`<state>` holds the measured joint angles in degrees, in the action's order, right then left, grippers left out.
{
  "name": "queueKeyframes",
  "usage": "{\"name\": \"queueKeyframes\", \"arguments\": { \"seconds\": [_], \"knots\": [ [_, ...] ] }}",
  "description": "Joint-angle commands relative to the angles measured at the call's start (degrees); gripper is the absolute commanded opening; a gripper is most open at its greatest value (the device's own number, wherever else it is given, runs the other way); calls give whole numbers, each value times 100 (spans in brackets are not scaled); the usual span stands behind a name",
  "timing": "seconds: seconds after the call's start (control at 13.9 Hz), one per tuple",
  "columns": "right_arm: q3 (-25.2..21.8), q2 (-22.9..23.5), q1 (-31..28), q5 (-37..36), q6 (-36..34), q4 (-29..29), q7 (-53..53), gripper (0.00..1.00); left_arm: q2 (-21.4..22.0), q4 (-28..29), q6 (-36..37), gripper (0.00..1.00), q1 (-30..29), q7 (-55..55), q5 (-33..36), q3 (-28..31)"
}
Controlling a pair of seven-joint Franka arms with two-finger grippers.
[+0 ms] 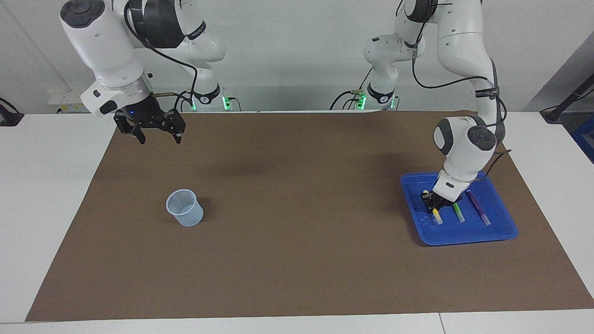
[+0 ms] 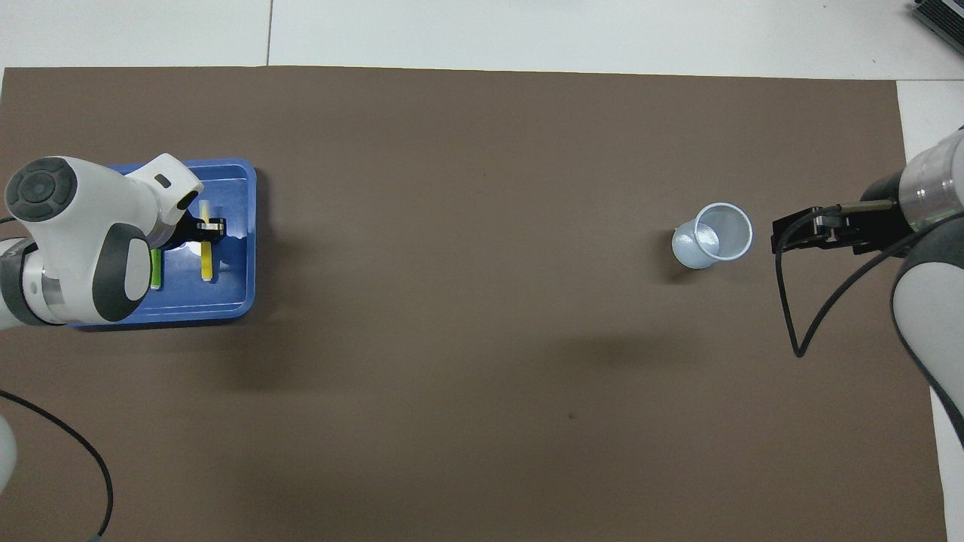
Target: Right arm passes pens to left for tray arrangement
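The blue tray (image 1: 464, 234) (image 2: 235, 290) lies at the left arm's end of the brown mat. Three pens lie in it side by side: yellow (image 1: 437, 215) (image 2: 204, 262), green (image 1: 458, 213) (image 2: 155, 272) and purple (image 1: 478, 208). The left arm hides the purple one from overhead. My left gripper (image 1: 434, 202) (image 2: 208, 226) is down in the tray, shut on the yellow pen, whose ends stick out on both sides of the fingers. My right gripper (image 1: 159, 138) (image 2: 779, 237) hangs open and empty over the mat's edge at the right arm's end.
A translucent bluish cup (image 1: 184, 208) (image 2: 714, 235) stands upright on the mat, below and beside the right gripper. The brown mat (image 1: 297, 195) covers most of the white table. A black cable loops from the right wrist.
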<state>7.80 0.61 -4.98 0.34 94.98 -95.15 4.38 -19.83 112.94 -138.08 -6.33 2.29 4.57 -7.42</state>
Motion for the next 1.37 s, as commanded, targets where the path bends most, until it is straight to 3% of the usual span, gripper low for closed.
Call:
{"name": "queueKeyframes", "arguments": {
  "seconds": [0.0, 0.22, 0.43, 0.58, 0.94, 1.08, 1.3],
  "knots": [
    [37, -141, -91, 1, 21, -162, -113, 100, 6, 70, -149, 13, -52, 105, 123, -22],
    [37, -149, -91, 1, 38, -162, -95, 100, 6, 61, -149, 19, -52, 105, 123, -22],
    [37, -149, -109, 1, 38, -170, -104, 100, 6, 61, -149, 31, -61, 97, 123, -22],
    [37, -149, -109, 1, 38, -170, -104, 100, 6, 61, -149, 46, -87, 62, 123, -22],
    [37, -149, -109, 1, 21, -170, -104, 100, 6, 17, -79, 50, -96, 70, 123, -31],
    [37, -149, -109, 1, 29, -170, -95, 100, 14, -88, -148, 100, -166, 26, 123, -22],
    [37, -149, -91, 1, 38, -170, -77, 100, 102, -255, 45, 100, -149, 61, 123, -31]
  ]
}}
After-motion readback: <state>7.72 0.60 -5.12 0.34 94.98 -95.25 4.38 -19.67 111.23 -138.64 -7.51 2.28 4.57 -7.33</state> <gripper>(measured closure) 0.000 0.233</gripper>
